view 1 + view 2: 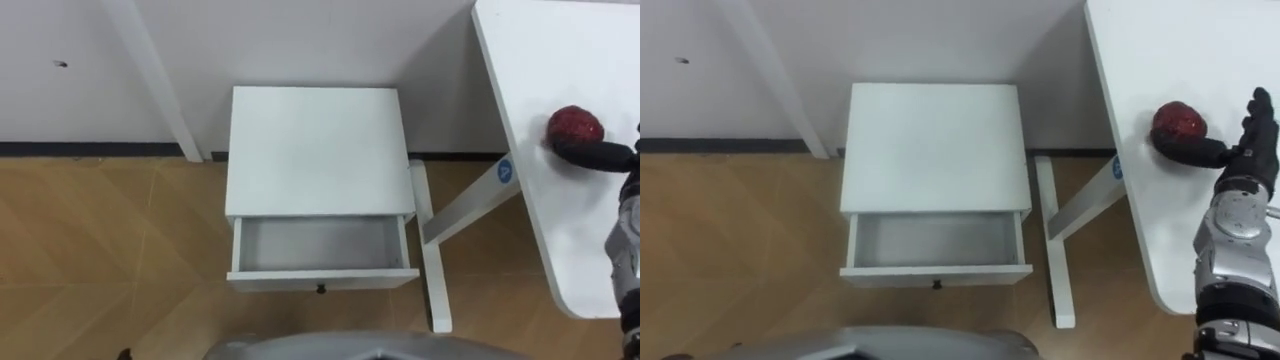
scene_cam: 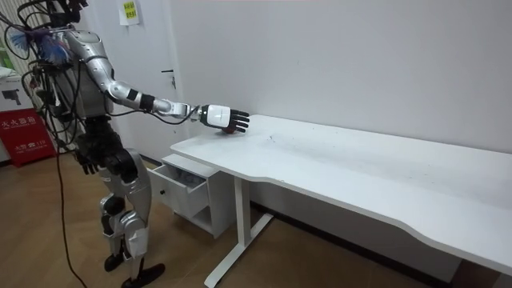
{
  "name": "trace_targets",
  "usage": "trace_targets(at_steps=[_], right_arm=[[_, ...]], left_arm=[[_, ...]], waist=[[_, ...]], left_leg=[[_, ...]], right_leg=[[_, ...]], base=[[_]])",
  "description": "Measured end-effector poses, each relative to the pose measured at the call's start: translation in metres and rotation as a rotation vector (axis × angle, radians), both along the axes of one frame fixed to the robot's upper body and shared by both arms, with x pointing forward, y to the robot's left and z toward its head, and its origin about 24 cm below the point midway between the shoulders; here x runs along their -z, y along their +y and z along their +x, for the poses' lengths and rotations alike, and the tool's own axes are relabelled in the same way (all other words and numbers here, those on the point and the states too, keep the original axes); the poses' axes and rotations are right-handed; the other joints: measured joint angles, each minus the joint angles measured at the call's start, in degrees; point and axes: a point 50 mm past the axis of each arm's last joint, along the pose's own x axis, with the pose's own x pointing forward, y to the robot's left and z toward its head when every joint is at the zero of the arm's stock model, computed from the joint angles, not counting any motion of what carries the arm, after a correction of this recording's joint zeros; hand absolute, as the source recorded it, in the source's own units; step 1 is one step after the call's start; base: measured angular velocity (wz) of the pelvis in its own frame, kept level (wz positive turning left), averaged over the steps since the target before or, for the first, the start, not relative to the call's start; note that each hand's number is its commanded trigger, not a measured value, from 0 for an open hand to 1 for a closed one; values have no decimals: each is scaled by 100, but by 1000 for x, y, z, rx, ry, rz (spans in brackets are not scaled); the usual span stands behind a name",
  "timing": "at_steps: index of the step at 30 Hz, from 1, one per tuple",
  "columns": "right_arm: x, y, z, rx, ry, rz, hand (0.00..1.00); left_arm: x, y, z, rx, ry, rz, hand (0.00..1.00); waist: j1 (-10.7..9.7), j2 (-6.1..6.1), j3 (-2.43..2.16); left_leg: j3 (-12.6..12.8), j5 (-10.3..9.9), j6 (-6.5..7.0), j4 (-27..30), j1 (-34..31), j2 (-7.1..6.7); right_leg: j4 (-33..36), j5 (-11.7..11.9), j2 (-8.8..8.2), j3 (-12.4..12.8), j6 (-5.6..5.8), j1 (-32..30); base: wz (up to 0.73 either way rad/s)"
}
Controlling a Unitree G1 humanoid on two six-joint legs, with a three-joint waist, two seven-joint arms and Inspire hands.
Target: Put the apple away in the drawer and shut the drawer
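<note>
A dark red apple (image 1: 1178, 122) lies on the white table (image 1: 1140, 220) to my right, close to its near edge. My right hand (image 1: 1240, 150) rests on the table beside the apple, open, its thumb against the apple's near side and its fingers straight past it. In front of me the white cabinet (image 1: 315, 150) has its drawer (image 1: 320, 246) pulled out, and the drawer is empty. A small dark knob (image 1: 321, 289) sits on the drawer front. In the room view my left hand (image 2: 86, 165) hangs by my hip.
The cabinet stands against the white wall. A white table leg and foot (image 1: 430, 250) run along the floor just right of the drawer. A slanted white post (image 1: 160, 90) leans at the left. Wooden floor (image 1: 100, 250) lies around the cabinet.
</note>
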Motion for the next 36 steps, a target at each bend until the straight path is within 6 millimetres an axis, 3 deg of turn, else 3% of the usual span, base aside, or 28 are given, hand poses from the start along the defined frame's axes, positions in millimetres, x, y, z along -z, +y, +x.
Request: trace_targets(at_steps=[13,14,15,24,36], right_arm=[[12,4,-3,-105,120,-36,0],[12,4,-3,-111,122,-38,57],[10,2,-3,-120,128,-45,100],[3,-5,2,-158,165,-128,100],[3,1,7,-235,225,-227,100]], left_arm=[[-1,5,-6,10,35,12,0],[-1,5,-6,11,36,13,0],[-1,6,-6,12,36,15,0],[-2,9,-4,14,31,22,0],[-2,9,0,18,22,25,0]], waist=[[144,-70,4],[149,-71,4],[156,-73,2],[173,-111,5],[267,-153,-3]], left_leg=[[-29,1,-1,27,-8,11],[-29,1,-1,25,-9,9],[-29,1,-1,22,-9,5],[-35,1,-2,22,-5,3],[-48,0,-2,43,-62,0]], right_leg=[[13,0,-14,-29,0,-10],[13,0,-13,-29,0,-13],[11,0,-13,-29,0,-15],[7,0,-7,-72,0,-13],[14,0,-10,-89,0,10]], base=[[0],[0],[0],[0],[0]])
